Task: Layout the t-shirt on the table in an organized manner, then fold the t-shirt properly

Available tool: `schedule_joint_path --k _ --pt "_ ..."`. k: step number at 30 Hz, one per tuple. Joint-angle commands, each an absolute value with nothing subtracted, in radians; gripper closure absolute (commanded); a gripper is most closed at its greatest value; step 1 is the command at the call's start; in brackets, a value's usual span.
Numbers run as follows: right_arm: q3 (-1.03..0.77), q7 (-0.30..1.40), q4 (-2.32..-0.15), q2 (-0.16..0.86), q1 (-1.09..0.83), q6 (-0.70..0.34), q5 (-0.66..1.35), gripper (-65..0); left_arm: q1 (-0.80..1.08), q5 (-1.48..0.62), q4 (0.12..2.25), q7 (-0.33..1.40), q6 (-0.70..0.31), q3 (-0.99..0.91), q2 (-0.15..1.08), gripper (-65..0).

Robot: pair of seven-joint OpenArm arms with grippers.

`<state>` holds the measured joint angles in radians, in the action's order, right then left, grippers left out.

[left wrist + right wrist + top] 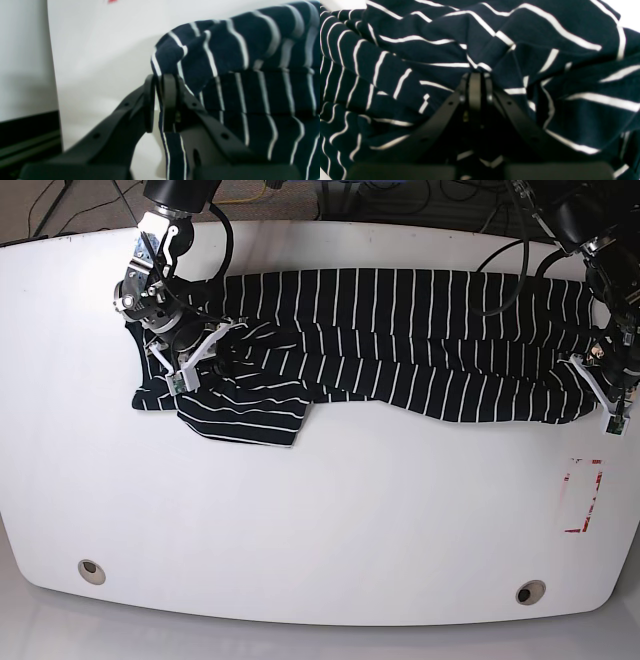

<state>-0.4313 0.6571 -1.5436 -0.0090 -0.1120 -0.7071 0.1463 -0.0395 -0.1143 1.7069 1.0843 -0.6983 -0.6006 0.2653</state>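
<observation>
Shirt pinched at both ends, not yet flat!
Your left claw (160,100) and right claw (475,87) each clamp the t-shirt (400,330), bunched across the table (330,520); folding's all ahead.

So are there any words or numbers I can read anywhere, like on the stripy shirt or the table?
No readable text: none in any view.
t-shirt: only white stripes, no words or logo showing.
table: no writing; the red-marked rectangle is just lines, too small to show any letters.
left gripper and right gripper: plain black, no labels visible.
</observation>
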Motion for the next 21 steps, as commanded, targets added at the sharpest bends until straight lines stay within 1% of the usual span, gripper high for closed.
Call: schedule_joint_path --k 1,8,16,21 --pt "-0.435 0.673 -1.54 -0.018 -0.107 -0.698 0.128 -2.2 -0.105 -0.125 1.698 1.064 -0.698 -0.602 0.302 -5.0" --pt "-0.435 0.673 -1.532 -0.025 -0.108 -0.698 0.127 -2.2 -0.245 -0.12 1.58 1.064 -0.698 -0.601 0.311 -5.0" --pt "-0.435 0.673 -1.532 -0.028 -0.11 -0.698 0.127 -2.2 -0.404 -0.12 1.386 1.064 -0.698 -0.529 0.377 -5.0" --pt "-0.435 0.673 -1.532 -0.028 -0.107 -0.698 0.127 -2.2 -0.453 -0.12 1.31 1.063 -0.698 -0.521 0.392 -5.1"
